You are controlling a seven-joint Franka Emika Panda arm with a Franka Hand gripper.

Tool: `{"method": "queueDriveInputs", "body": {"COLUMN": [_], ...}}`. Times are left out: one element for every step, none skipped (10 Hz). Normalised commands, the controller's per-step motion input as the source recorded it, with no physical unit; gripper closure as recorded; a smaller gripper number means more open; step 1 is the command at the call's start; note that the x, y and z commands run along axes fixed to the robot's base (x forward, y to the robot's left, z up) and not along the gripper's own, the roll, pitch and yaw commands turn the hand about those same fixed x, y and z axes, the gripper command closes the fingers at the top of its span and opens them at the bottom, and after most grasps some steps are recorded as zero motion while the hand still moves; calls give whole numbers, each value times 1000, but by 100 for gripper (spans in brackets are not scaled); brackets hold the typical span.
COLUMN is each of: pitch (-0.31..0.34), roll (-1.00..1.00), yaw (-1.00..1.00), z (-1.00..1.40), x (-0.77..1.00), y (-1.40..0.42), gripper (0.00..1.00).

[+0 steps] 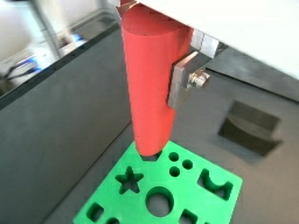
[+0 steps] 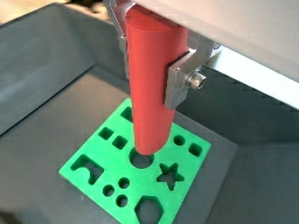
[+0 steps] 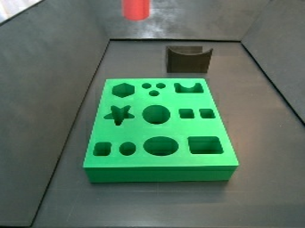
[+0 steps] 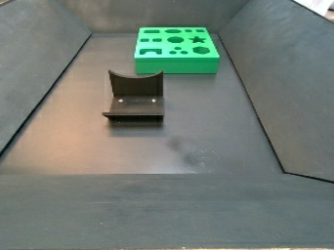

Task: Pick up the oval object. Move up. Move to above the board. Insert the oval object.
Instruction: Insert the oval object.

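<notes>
I see the gripper (image 2: 163, 66) high over the board (image 2: 100, 149), jaws pinching the oval object (image 2: 152, 87) upright. Pickup and lift look done; final alignment and insertion remain.

Side view crops the oval object (image 3: 137, 9) — fingers (image 1: 186, 77) out of frame above it.

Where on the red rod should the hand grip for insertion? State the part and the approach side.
Grip the oval object at its upper part from above, fingers on opposite sides, as the hand has it now. The rod is long, smooth and upright, so this leaves its lower end free to enter the board.
</notes>
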Motion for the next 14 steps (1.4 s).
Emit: {"method": "queueDriveInputs", "body": {"pitch": [-6, -4, -4, -4, -10, -11, -9, -16, -16, -16, -14, -14, -14, -16], "roll": [0, 0, 0, 0, 0, 0, 0, 0, 0, 0, 0, 0, 0, 0], "yaw": [-1000, -1000, -1000, -1000, -1000, -1000, -1000, -1000, -1000, -1000, -1000, -1000, -1000, -1000], "z": [-57, -54, -60, -57, -20, -23, -20, -20, -17, -20, -26, -29, -26, -26], "x": [0, 0, 0, 0, 0, 0, 0, 0, 0, 0, 0, 0, 0, 0], "y": [0, 0, 0, 0, 0, 0, 0, 0, 0, 0, 0, 0, 0, 0], "gripper": [100, 100, 100, 100, 100, 100, 100, 100, 100, 100, 100, 100, 100, 100]}}
